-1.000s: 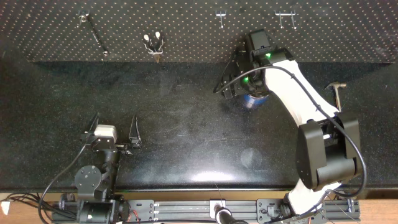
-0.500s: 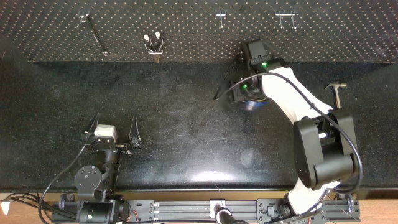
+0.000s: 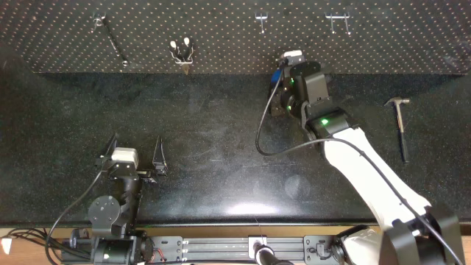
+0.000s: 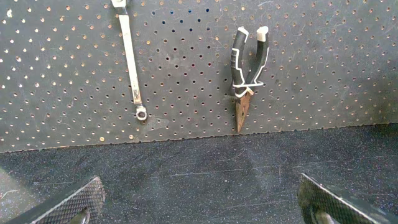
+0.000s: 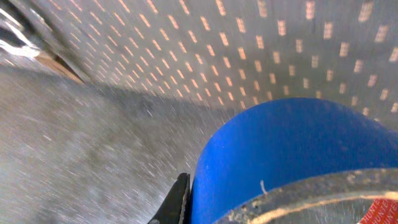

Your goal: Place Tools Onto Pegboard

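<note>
R gripper [image 3: 280,73] is clamping a blue tape roll [image 5: 292,155] right by the pegboard's [image 3: 221,29] lower edge. L gripper [image 3: 136,141] is resting near its base w/ fingers apart. 1 wrench [image 4: 130,56] & 1 pliers [image 4: 247,68] are hanging on the board. Hammer [image 3: 399,125] is lying on the table [image 3: 221,132], far right.
</note>
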Robot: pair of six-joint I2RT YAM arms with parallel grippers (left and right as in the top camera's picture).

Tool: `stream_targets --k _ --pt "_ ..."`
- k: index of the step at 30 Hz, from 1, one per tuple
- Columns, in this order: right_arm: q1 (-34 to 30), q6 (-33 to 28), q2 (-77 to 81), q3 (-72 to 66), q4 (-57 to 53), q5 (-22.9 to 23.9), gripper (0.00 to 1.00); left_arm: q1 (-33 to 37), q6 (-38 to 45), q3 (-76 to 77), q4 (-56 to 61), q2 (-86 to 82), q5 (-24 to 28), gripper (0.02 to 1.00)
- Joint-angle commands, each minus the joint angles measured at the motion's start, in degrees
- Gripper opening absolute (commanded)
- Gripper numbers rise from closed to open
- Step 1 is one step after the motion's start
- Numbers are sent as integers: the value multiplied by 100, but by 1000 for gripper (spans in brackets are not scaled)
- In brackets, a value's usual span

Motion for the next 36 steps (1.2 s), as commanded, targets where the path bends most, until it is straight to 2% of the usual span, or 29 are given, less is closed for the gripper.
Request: stream_targets --k 1,2,4,6,8,12,14,29,36 --pt "400 564 -756 511 173 472 75 -26 50 -9 -42 -55 -39 996" --pt "494 737 -820 511 254 767 75 -26 50 -9 -39 -55 -39 996" --pt "791 1191 -903 520 444 1043 75 -26 50 -9 -39 -55 -39 996" --pt "1025 1401 -909 623 457 1624 80 -26 50 -9 -39 -55 -39 996" --pt "1196 1620 -907 710 481 1751 75 -26 50 -9 -42 -55 -39 993" --pt "1303 1657 -901 767 758 1799 75 -26 50 -9 -42 -55 -39 996" --pt "1379 1655 -892 820 761 2208 75 -26 50 -9 -42 -55 -39 996" --pt "1174 1626 785 1810 1591 2151 75 -26 50 -9 -42 -52 -39 996" --pt "1174 1635 1078 2024 1816 2151 75 -26 50 -9 -42 -55 -39 996"
